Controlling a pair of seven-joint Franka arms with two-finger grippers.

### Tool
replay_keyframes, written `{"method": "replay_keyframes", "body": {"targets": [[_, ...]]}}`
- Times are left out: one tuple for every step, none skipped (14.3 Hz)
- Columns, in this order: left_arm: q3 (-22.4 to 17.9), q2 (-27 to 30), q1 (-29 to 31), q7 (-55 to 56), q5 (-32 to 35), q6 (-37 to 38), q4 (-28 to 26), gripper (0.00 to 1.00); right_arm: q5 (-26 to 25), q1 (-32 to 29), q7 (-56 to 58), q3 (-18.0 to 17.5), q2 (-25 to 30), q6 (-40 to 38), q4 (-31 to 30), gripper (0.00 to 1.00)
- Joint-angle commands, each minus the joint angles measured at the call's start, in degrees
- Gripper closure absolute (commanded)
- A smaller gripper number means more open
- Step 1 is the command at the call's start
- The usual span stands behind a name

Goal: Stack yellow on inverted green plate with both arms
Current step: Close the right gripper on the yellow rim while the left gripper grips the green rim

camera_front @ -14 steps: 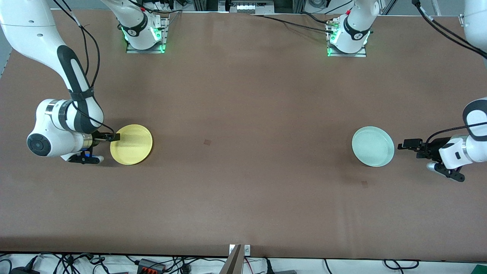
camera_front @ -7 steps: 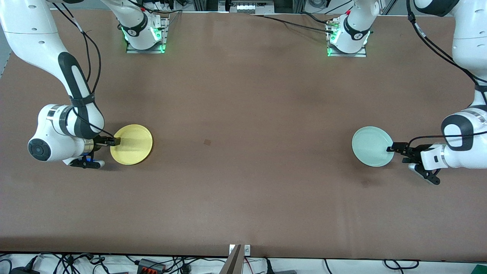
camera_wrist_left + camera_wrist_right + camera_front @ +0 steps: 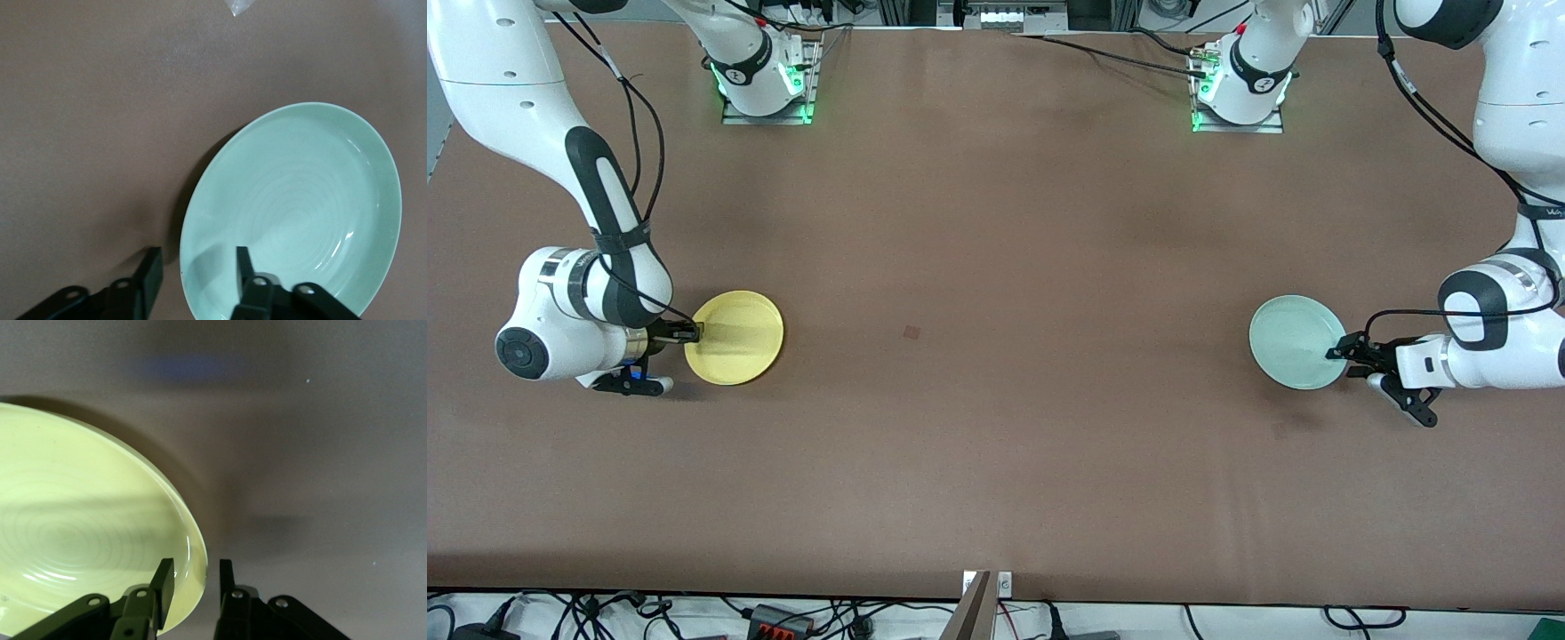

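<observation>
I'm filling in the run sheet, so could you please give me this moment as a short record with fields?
yellow plate: flat on the table, hollow side up, toward the right arm's end
green plate: on the table, hollow side up, not yet inverted, toward the left arm's end
right claw: at the yellow plate's rim, one finger on either side of it, jaws partly apart
left claw: straddling the green plate's rim, jaws apart
stacking: not yet begun, plates far apart
</observation>
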State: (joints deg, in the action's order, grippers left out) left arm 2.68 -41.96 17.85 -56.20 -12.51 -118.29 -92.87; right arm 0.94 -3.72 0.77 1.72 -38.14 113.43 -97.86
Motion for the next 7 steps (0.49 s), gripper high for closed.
{"method": "replay_keyframes", "body": {"targets": [[0.5, -0.5, 0.5, -3.0, -1.4, -1.1, -0.5, 0.75, 0.6, -0.5, 0.7, -0.4, -1.0, -0.3, 1.2, 0.70], [0.5, -0.7, 0.5, -3.1, -1.4, -1.1, -0.5, 0.80, 0.6, -0.5, 0.7, -0.4, -1.1, -0.4, 1.2, 0.74], [0.5, -0.8, 0.4, -3.1, -1.2, -1.1, -0.5, 0.92, 0.6, -0.5, 0.7, -0.4, -1.1, -0.3, 1.2, 0.77], [0.5, -0.8, 0.4, -3.1, -1.1, -1.1, -0.4, 0.99, 0.6, -0.5, 0.7, -0.4, -1.1, -0.3, 1.2, 0.78], [0.5, -0.8, 0.4, -3.1, -1.0, -1.1, -0.3, 0.99, 0.6, -0.5, 0.7, -0.4, -1.1, -0.4, 1.2, 0.79], [0.5, -0.7, 0.3, -3.0, -1.0, -1.0, 0.0, 0.99, 0.6, -0.4, 0.7, -0.4, -1.1, -0.5, 1.2, 0.80], [0.5, -0.4, 0.2, -2.9, -0.8, -0.9, 0.4, 0.99, 0.6, -0.5, 0.7, -0.4, -1.1, -0.4, 1.2, 0.83]]}}
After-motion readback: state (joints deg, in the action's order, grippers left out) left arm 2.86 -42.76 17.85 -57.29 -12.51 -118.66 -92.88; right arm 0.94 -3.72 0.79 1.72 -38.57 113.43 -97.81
